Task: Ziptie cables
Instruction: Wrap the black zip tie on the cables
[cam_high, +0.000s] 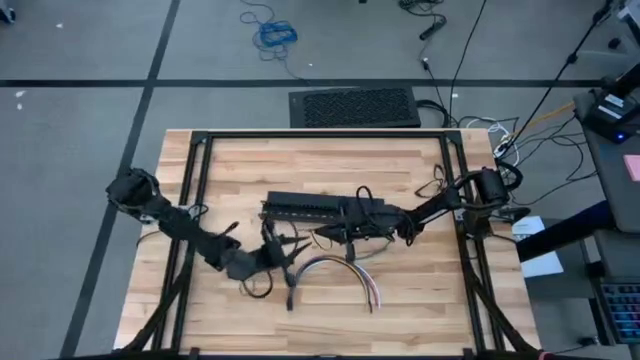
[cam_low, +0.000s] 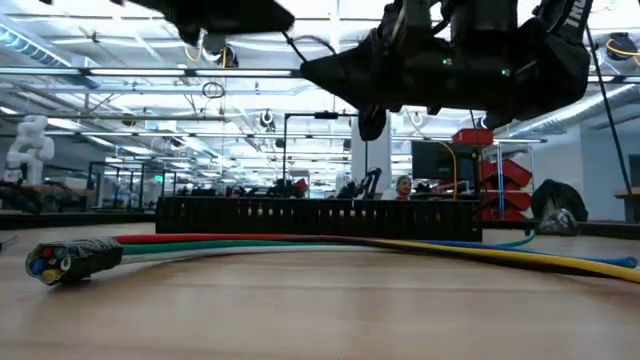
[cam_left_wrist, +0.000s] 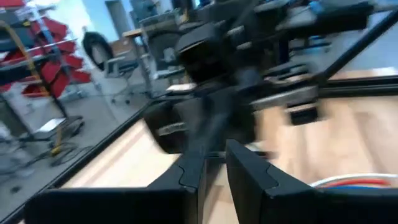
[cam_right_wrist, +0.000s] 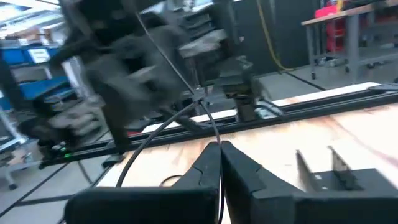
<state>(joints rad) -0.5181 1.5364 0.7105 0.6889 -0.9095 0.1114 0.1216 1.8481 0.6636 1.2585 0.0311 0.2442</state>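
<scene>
The wooden surface sat inside a black frame, with both dark arms reaching in toward its middle. The left arm ran from the left edge, its end effector low over the boards just left of the cables. The right arm came in from the right side, and its end effector hung beside the long black slotted bar, at the bar's near edge.

The bar lay across the centre of the surface. In the low view it stood as a dark slotted wall behind the wires.

The cables lay in front of the bar, bowed in an arch, the ends splayed toward the near edge on the right. From table height the cables showed as red, green, yellow and blue strands lying flat on the wood, bound into a dark sleeve at the left end.

Right end effector: fingers pressed together, pinching a ziptie, a thin dark strip rising away from the tips. A second thin dark line curved off beside it toward the boards; could not tell if it was the same strip.

Left end effector: fingers close together with a narrow gap between them; nothing seen in the gap. The view was smeared, so could not tell whether it was gripping.
</scene>
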